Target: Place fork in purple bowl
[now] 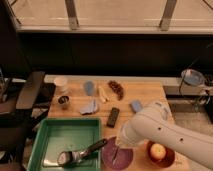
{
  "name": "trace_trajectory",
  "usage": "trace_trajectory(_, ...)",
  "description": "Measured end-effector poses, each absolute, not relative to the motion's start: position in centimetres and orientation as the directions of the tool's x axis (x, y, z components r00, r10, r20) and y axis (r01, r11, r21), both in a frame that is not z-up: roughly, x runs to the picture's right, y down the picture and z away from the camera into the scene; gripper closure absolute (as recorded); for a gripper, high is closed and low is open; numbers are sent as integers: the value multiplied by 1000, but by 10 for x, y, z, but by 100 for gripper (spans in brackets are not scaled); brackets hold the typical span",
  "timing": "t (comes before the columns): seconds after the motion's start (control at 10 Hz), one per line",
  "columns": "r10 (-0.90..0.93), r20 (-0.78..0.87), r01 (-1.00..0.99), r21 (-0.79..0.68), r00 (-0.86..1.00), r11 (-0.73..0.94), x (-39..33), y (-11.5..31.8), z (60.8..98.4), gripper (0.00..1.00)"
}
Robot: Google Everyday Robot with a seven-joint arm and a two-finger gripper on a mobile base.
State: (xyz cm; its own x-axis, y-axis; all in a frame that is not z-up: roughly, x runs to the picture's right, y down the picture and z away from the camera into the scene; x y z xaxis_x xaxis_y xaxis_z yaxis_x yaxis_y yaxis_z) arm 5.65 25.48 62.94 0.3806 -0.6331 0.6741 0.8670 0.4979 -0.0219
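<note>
The purple bowl (pixel 111 159) sits at the table's front edge, between the green tray and the red bowl. A thin silver fork (pixel 115 153) shows over the bowl's middle, pointing down from the end of my arm. I cannot tell whether it is resting in the bowl or held. My gripper (pixel 121 143) is at the end of the white arm, which reaches in from the right. It hangs right above the bowl's upper right rim and is mostly hidden by the arm.
A green tray (pixel 55 137) at the front left holds a black-handled utensil (pixel 82 152). A red bowl (pixel 168 159) with a yellow item stands to the right. Behind lie a black remote (pixel 113 116), a blue sponge (pixel 136 105), a blue cloth (pixel 90 106) and cups (pixel 89 87).
</note>
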Motion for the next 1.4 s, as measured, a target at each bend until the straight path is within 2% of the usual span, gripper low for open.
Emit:
trace_trajectory(0.3,-567,764,863,28,307,504,31,282,613,100)
trace_trajectory(0.6,-528,790,858,6,311,514,33,298,622,98)
trace_trajectory(0.9,-503,798,853,-28,333,521,39,303,641,72)
trace_trajectory(1.3,-474,802,847,-71,363,527,48,304,665,30)
trace_trajectory(1.4,-467,804,845,-80,368,529,51,304,669,25)
